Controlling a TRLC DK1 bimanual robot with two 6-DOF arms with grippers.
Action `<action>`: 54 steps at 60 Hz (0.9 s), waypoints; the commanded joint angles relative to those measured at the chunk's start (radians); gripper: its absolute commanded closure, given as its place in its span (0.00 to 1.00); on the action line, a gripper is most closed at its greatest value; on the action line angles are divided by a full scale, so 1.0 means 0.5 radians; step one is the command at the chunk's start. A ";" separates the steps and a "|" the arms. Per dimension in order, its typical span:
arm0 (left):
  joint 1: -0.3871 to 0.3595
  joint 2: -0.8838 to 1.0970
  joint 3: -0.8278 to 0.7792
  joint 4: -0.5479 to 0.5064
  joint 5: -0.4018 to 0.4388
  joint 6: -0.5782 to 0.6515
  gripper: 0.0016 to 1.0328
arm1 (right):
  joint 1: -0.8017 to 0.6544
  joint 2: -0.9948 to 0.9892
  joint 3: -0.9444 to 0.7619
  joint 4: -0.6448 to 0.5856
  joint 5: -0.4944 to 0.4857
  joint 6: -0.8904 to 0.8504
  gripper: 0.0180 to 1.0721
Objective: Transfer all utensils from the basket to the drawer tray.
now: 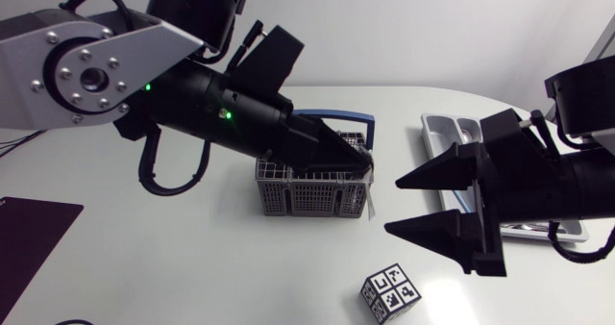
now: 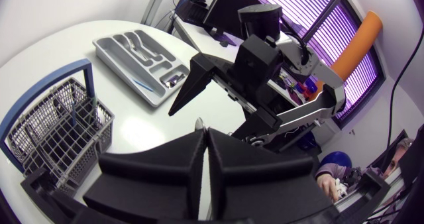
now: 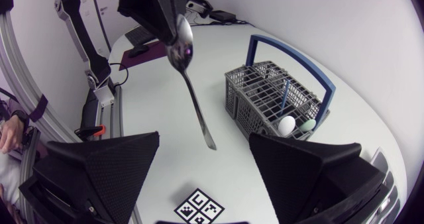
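Now left hand (image 1: 363, 159) pinching spoon (image 3: 192, 91) by bowl — right hand (image 1: 392, 206) spread wide near basket (image 1: 307, 195).

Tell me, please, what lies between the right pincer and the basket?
A spoon hangs there handle-down from the left pincer, ahead of the open right pincer and short of the basket; the right wrist view shows it best.

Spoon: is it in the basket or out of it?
Out. The spoon hangs handle down in the air beside the basket, its bowl clamped in the left gripper.
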 commanded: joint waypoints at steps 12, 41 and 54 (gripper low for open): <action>-0.041 0.077 -0.012 -0.091 0.151 0.064 0.97 | 0.151 -0.030 -0.084 0.132 -0.040 -0.022 0.40; -0.078 0.126 0.016 -0.118 0.190 0.064 0.97 | 0.259 -0.036 -0.155 0.264 -0.003 0.040 0.95; -0.066 0.129 0.034 -0.109 0.190 0.058 0.84 | 0.256 -0.042 -0.173 0.209 0.025 0.046 0.95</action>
